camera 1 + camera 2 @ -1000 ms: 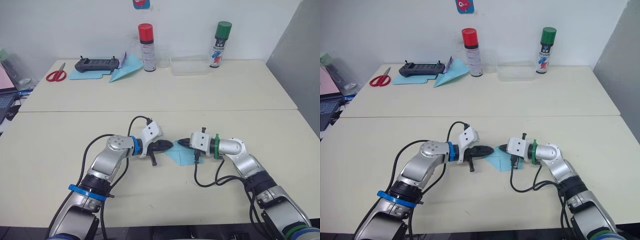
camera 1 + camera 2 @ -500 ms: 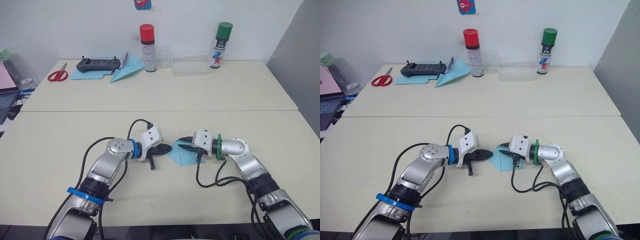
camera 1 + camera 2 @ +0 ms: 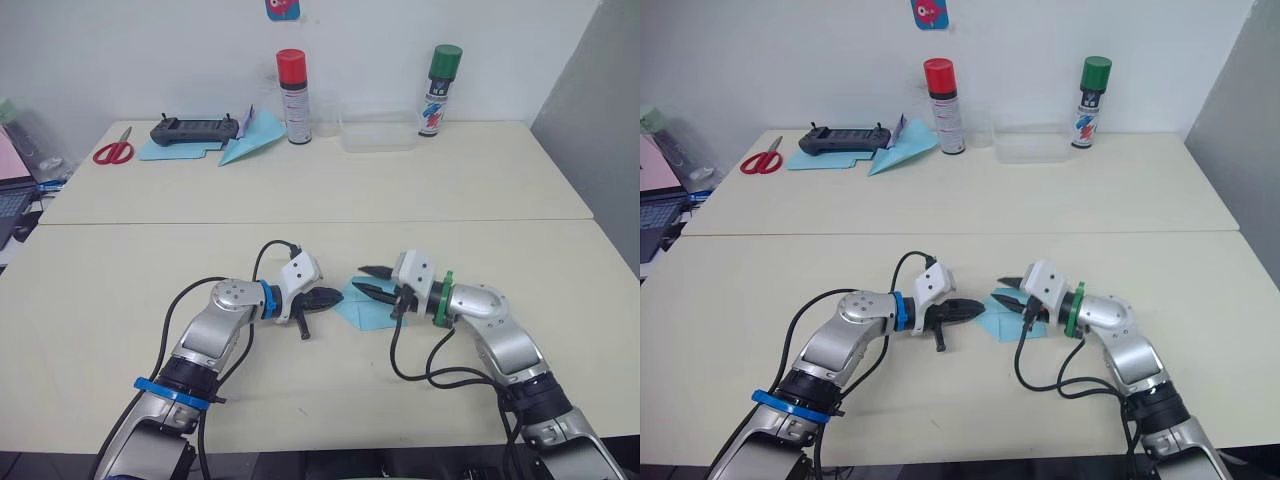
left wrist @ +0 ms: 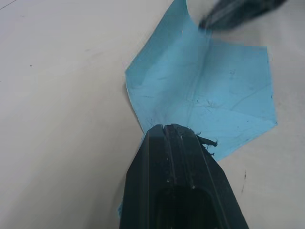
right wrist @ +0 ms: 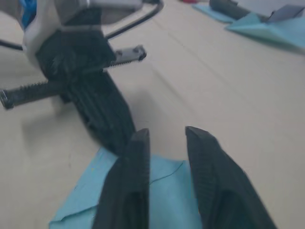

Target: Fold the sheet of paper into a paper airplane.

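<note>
Now, the scene in brief:

Paper: the thin light blue sheet of paper [image 3: 365,305] lies flat on the cream table [image 3: 140,270], between the two grippers. It is already part-folded, with creases running through it and one corner lifting slightly.

Left gripper: the black-fingered left gripper [image 3: 333,297] has its two fingers pressed together, their tips resting on the near corner of the sheet and pinning it to the table.

Right gripper: the black-fingered right gripper [image 3: 372,283] hovers just above the far edge of the sheet, its fingers parted, with nothing between them.

What has changed: a second ago the right gripper's fingers were low at the paper, tip to tip with the left ones; since then they have lifted off, spread apart and the arm has drawn back a little. The left gripper has stayed on the paper, which now lies a touch flatter.

Meaning for the task: a crease looks just pressed, and the right gripper seems free to take a fresh edge. The paper airplane is far from finished.

Background: a long sharp-nosed light blue paper dart [image 3: 250,138], red-handled scissors [image 3: 110,150] and two spray cans stand well apart.
</note>
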